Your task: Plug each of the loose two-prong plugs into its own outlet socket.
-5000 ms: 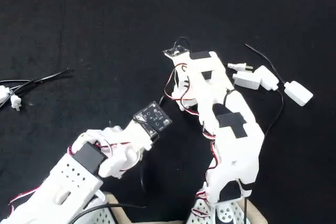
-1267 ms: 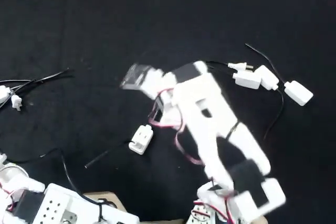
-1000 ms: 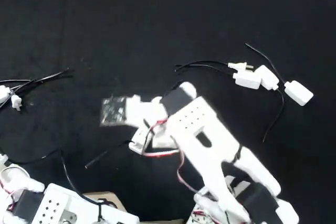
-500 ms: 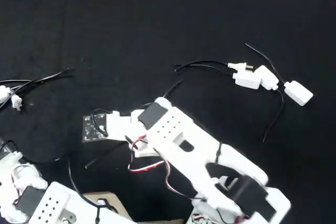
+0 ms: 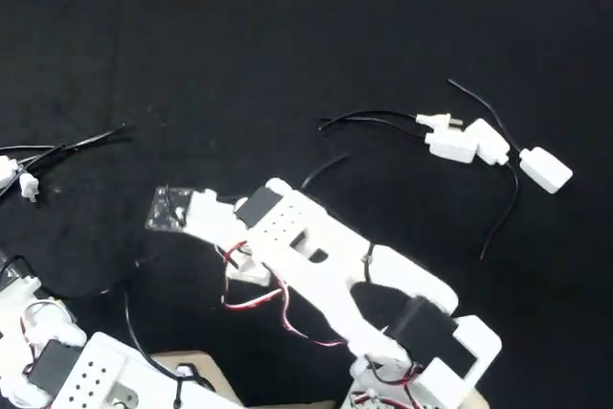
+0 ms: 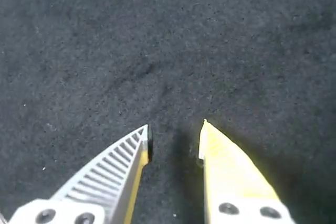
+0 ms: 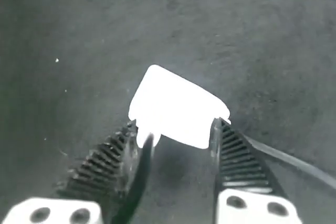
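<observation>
In the right wrist view, a white outlet socket [image 7: 176, 106] lies on the black cloth between my right gripper's [image 7: 176, 125] fingertips. The jaws stand open, one tip at each near corner of the socket. From above, the right arm [image 5: 306, 246] stretches left across the table front and the socket [image 5: 246, 273] peeks out beneath it. My left gripper [image 6: 174, 140] is open over bare cloth, holding nothing. The left arm [image 5: 48, 352] sits in the front left corner. A loose two-prong plug [image 5: 436, 122] lies at the right.
Three white blocks [image 5: 450, 147] [image 5: 488, 139] [image 5: 544, 170] with black cables lie in a row at the right. At the left edge, small white plugs [image 5: 26, 184] trail black cables [image 5: 77, 146]. The far quarter of the black table [image 5: 239, 35] is bare.
The right arm has swung from the table's middle down and leftward, ending over the white socket. The left arm pulled back from the centre to the front left corner, leaving the socket behind.
</observation>
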### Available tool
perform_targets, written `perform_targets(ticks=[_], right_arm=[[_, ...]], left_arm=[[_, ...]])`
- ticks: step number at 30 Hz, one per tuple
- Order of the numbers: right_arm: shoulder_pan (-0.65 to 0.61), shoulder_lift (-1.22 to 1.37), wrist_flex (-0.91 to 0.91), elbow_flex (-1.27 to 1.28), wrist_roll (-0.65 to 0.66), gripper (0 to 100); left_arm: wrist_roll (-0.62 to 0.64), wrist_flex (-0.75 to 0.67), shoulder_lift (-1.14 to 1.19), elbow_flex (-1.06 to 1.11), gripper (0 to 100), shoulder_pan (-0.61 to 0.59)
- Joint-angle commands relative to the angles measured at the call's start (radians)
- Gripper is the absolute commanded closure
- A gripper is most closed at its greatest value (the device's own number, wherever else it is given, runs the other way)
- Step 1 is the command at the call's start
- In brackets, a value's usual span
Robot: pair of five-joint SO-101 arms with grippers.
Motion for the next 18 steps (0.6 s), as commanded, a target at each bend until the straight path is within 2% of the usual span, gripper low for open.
perform_targets(ticks=[1,5,11,18], right_arm=[[0.032,-0.002,-0.009,-0.056,-0.041,77.9],[0.026,-0.091,0.029,-0.058,-0.043,77.9],[0.015,-0.298,0.107,-0.047,-0.121,78.0],[-0.058,-0.277,0.055,0.024,-0.183,78.0]], left_arm=[[-0.003,0.011,-0.008,0.018,83,0.008],[-0.003,0.014,-0.008,0.018,83,0.053],[-0.006,0.028,-0.009,0.018,83,0.065],[-0.008,0.031,-0.009,0.018,83,0.082]])
